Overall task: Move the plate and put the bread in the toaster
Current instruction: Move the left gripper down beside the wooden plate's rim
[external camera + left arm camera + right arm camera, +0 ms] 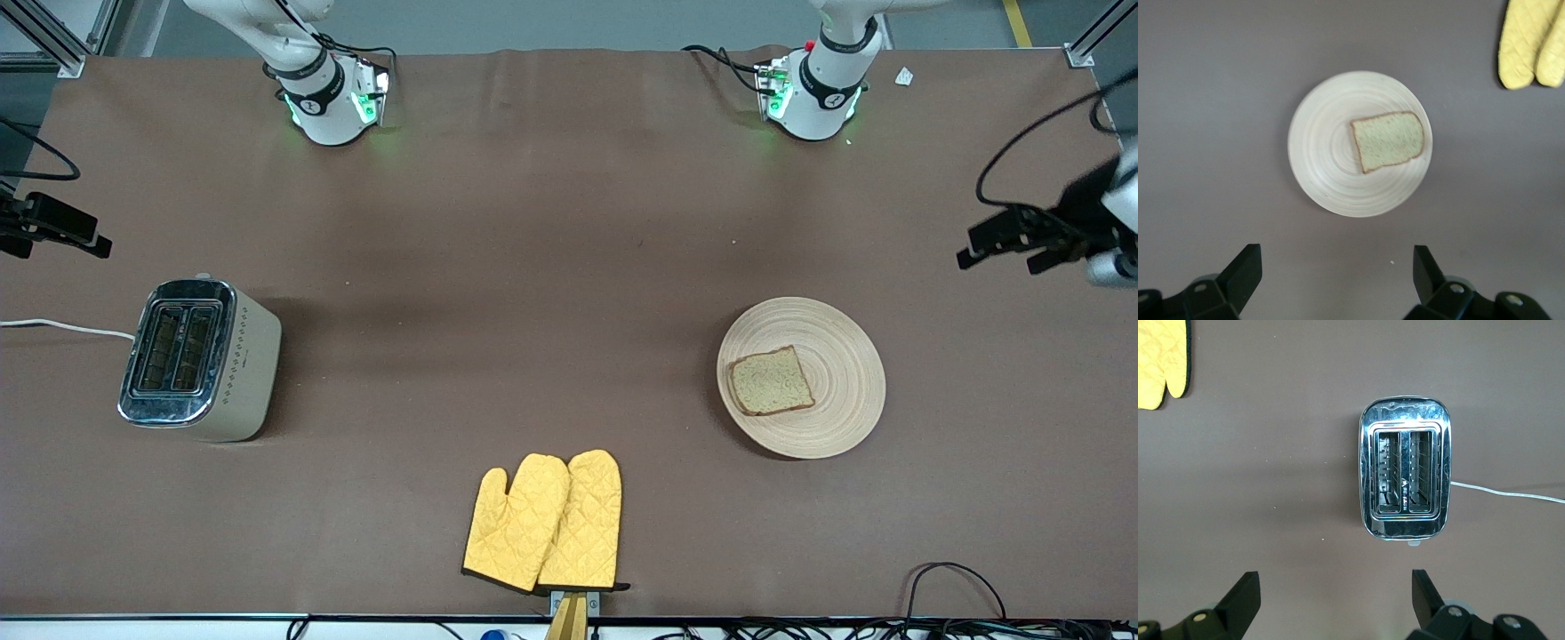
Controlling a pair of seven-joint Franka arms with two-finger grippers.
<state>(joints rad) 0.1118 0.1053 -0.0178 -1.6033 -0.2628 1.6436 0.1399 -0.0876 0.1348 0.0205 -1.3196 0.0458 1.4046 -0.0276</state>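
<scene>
Pair of yellow quilted oven mitts (544, 522) side by side, near the table's (569, 222) front edge

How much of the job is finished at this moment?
Nothing is done: the speckled brown bread slice lies on the round tan wooden plate, and the beige chrome-topped toaster has empty slots. Left pincer and right pincer hang open, holding nothing. Every step remains.

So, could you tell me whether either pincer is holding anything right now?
Nothing is held: the left pincer and right pincer are both open and empty.

Left claw (1335, 283), right claw (1331, 607) open, aloft.
</scene>
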